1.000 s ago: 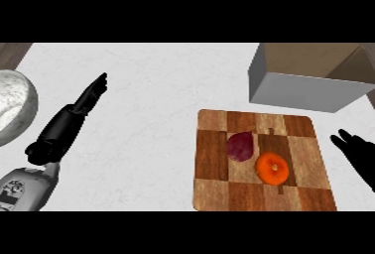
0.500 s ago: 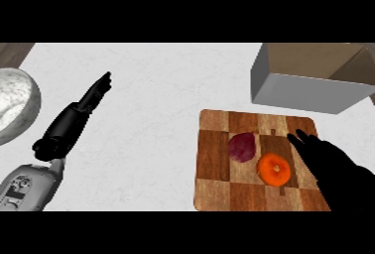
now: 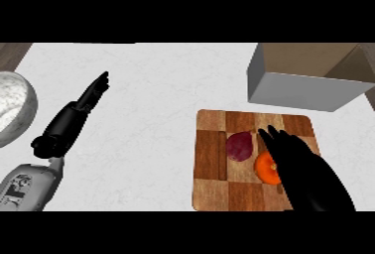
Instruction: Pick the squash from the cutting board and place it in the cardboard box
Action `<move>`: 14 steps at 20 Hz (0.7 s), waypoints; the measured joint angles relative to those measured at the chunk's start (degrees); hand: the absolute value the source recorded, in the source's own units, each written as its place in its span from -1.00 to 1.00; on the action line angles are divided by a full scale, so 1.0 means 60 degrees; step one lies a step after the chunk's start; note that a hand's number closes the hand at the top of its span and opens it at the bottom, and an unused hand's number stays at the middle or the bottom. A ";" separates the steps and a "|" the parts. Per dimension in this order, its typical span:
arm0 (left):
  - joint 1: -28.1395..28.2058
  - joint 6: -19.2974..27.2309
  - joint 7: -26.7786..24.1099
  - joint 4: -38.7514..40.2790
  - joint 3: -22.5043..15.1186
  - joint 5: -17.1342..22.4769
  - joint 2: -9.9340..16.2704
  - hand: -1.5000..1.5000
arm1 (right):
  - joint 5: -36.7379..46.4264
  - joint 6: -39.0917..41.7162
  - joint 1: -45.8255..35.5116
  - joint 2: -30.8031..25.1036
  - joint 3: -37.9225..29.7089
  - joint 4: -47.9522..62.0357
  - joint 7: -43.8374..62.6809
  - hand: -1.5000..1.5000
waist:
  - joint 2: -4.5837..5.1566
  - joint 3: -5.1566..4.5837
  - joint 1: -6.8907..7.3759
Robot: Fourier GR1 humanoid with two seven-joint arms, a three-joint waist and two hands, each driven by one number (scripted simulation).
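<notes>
A wooden cutting board (image 3: 211,173) lies on the white counter at lower right. On it are an orange squash (image 3: 264,168) and, just to its left, a dark purple vegetable (image 3: 239,146). My right hand (image 3: 300,171) is over the board, open with straight fingers pointing up and left. It covers the right part of the squash, and its fingertips (image 3: 264,134) end beside the purple vegetable. The open cardboard box (image 3: 304,92) stands behind the board at upper right. At the left, my left hand (image 3: 67,123) rests open, away from the board.
The rim of a pale round bowl (image 3: 13,106) shows at the left edge, next to my left hand. White counter lies between the left arm and the board. Only a narrow gap separates the board from the box.
My right hand has moved left from the right edge onto the board and now overlaps the squash. The left arm has shifted only slightly.
</notes>
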 measured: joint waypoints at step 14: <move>0.0315 -0.0172 0.0252 -0.0421 0.0264 -0.0329 -0.0241 0.00 | 0.1511 0.0484 0.0186 0.1070 -0.0073 0.1861 -0.0579 -1.00 | -0.0012 0.0012 -0.0079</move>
